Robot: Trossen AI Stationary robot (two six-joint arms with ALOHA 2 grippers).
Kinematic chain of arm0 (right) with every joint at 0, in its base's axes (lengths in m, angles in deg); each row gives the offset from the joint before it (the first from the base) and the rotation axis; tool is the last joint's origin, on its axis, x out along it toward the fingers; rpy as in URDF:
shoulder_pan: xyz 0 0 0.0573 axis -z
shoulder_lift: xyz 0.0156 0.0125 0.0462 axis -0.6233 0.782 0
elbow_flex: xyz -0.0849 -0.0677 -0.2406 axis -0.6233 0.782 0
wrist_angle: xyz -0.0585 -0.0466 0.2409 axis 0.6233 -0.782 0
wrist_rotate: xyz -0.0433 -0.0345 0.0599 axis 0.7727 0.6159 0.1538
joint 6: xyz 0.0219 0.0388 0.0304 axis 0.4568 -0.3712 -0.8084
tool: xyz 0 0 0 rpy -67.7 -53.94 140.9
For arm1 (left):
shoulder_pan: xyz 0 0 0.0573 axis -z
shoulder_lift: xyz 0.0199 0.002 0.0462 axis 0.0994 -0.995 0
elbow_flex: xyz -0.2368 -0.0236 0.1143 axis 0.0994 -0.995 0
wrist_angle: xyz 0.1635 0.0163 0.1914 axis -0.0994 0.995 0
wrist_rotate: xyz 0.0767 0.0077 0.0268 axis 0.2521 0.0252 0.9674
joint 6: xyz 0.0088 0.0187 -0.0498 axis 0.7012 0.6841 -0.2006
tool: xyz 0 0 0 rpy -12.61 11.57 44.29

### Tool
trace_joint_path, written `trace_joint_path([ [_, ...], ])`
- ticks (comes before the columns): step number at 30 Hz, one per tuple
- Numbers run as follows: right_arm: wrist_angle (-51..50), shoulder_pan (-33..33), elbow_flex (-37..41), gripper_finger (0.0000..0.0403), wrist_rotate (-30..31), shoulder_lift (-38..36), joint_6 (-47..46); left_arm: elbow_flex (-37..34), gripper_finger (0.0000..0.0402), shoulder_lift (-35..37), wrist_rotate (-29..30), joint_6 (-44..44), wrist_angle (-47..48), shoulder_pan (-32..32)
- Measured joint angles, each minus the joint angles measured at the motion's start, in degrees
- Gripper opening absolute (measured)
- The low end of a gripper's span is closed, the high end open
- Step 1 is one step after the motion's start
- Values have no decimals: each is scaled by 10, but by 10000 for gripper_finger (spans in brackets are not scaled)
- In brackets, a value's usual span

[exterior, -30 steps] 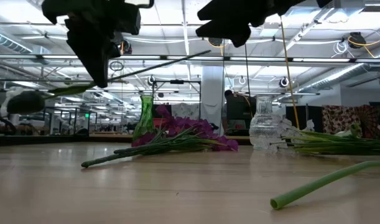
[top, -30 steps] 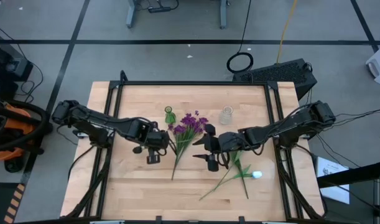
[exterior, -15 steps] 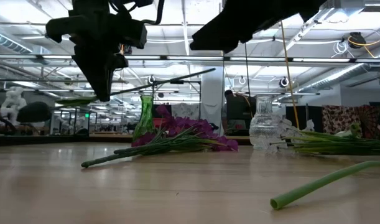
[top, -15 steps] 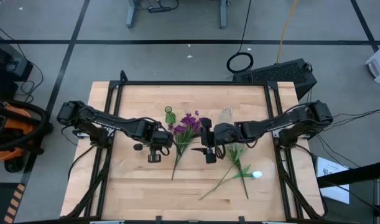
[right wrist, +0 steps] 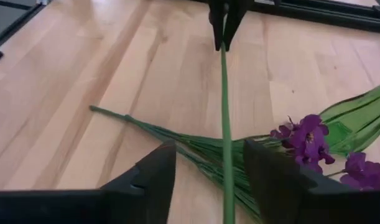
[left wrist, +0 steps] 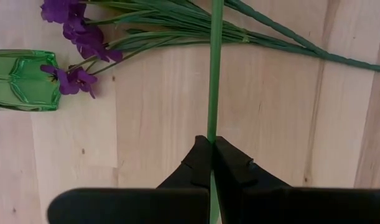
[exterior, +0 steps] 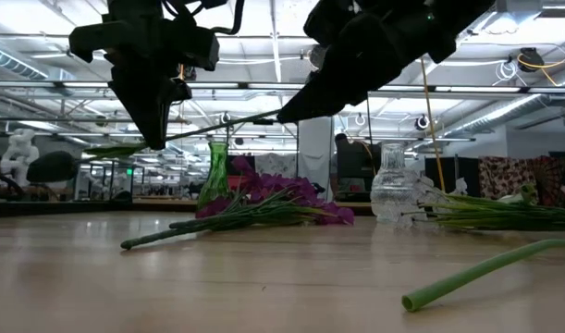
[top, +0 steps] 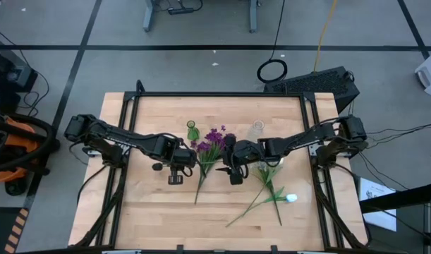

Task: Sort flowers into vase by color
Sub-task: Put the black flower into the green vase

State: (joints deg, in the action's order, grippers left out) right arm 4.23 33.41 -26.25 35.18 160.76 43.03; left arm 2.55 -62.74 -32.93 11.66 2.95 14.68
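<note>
My left gripper (left wrist: 210,149) is shut on a long thin green flower stem (left wrist: 213,74) and holds it in the air above the table, near the middle. My right gripper (right wrist: 209,149) is open; its fingers stand on either side of that stem's free end (right wrist: 226,180) without touching it. A bunch of purple flowers (top: 214,140) lies flat on the table under the stem, blossoms toward the green vase (top: 192,130). A clear glass vase (top: 256,130) stands to the right of the bunch. White-budded flowers (top: 271,185) lie on the table at the right. My left gripper pinches the stem (left wrist: 211,134) between its two fingers, which come from above, pointing down, and lie across it. The stem is lifted clear of the table and runs almost level, rising a little (exterior: 227,125) toward my right gripper.
A thick green stem end (exterior: 485,268) lies near the table's front on the right. A white bud (top: 290,198) lies at the right front. The black frame rails (top: 310,120) run along the table's sides. Bare wood (top: 152,212) shows at the left front.
My right gripper has moved toward the table's left and down, toward the held stem, so that its fingers now stand on either side of the stem's free end. My left gripper has kept its hold on the stem.
</note>
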Motion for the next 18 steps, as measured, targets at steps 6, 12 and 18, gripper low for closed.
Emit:
trace_joint_path([
  [6,28,0,0,116,1,2,-6,0,8,0,0,0,0,0],
  [12,39,0,0,66,0,1,-11,0,11,0,0,0,0,0],
  [18,30,0,0,33,0,1,-18,0,13,0,0,0,0,0],
])
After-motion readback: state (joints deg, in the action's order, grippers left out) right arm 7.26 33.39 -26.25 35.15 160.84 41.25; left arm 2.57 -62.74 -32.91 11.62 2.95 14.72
